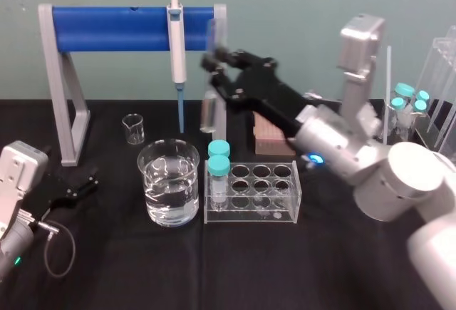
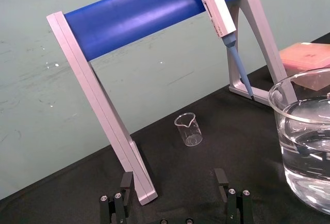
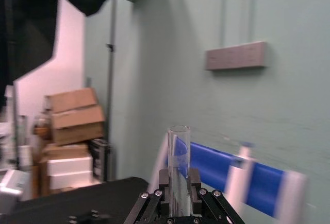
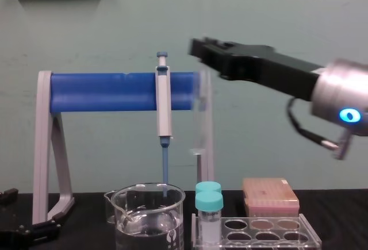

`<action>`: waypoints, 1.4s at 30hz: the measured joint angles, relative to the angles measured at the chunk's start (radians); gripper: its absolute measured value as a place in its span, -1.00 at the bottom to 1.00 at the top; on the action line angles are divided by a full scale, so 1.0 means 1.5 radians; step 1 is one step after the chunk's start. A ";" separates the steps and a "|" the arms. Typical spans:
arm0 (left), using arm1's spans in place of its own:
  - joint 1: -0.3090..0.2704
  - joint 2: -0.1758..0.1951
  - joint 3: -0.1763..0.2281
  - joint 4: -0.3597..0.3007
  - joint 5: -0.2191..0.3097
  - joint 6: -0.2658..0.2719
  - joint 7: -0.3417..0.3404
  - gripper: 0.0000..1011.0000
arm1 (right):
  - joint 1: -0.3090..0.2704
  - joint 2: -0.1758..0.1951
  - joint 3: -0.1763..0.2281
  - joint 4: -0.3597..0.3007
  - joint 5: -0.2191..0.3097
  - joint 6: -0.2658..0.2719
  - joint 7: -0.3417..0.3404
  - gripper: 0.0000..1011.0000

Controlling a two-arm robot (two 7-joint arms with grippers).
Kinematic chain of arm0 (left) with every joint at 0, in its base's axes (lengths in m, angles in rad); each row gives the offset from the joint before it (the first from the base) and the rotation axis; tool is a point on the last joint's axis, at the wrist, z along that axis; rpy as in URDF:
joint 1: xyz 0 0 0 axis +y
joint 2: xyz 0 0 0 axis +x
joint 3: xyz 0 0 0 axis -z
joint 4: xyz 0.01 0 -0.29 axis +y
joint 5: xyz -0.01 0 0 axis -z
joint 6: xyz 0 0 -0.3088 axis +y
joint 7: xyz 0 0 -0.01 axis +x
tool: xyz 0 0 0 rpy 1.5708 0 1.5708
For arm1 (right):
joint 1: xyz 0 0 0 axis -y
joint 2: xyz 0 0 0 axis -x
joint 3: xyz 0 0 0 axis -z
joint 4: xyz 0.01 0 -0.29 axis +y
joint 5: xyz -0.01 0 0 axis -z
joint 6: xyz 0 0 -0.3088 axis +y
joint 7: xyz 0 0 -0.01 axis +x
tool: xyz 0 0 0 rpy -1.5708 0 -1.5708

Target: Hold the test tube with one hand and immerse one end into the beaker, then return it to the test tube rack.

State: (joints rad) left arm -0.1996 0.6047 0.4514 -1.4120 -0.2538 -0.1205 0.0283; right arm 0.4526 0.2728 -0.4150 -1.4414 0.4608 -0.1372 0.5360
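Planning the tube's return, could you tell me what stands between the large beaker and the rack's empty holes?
Two teal-capped vials in the rack's column nearest the beaker, per the head view.

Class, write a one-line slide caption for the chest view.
Right gripper, jaws shut on the tube, holds it upright, lifted clear of the rack and beaker.

Your right gripper (image 4: 198, 49), black and two-fingered, reaches in from the right, high over the table. It appears to clamp partway down the long slim clear glass test tube (image 4: 202, 118), which hangs upright though blurred. The tube hangs over the left end of the low clear acrylic test tube rack (image 4: 259, 230), beside the wide clear glass beaker (image 4: 150, 218) of water. Your left gripper (image 4: 29, 229) lies low at the left edge.
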 joint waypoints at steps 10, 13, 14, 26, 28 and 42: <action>0.000 0.000 0.000 0.000 0.000 0.000 0.000 0.98 | 0.047 -0.033 -0.056 0.074 0.015 -0.013 0.050 -0.55; 0.000 0.000 0.000 0.000 0.000 0.000 0.000 0.98 | 0.055 -0.035 -0.064 0.094 0.014 -0.014 0.051 -0.55; 0.000 0.000 0.000 0.000 0.000 0.000 0.000 0.98 | 0.056 -0.036 -0.065 0.099 0.013 -0.014 0.051 -0.55; 0.000 0.000 0.000 0.000 0.000 0.000 0.000 0.98 | 0.070 -0.047 -0.086 0.155 0.009 -0.003 0.056 -0.55; 0.000 0.000 0.000 0.000 0.000 0.000 0.000 0.98 | 0.071 -0.050 -0.089 0.161 0.009 0.000 0.057 -0.55; 0.000 0.000 0.000 0.000 0.000 0.000 0.000 0.98 | 0.076 -0.057 -0.098 0.194 0.000 0.011 0.056 -0.55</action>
State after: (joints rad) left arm -0.1995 0.6046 0.4514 -1.4120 -0.2539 -0.1205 0.0283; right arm 0.5661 0.1866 -0.5626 -1.1497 0.4601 -0.1201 0.6197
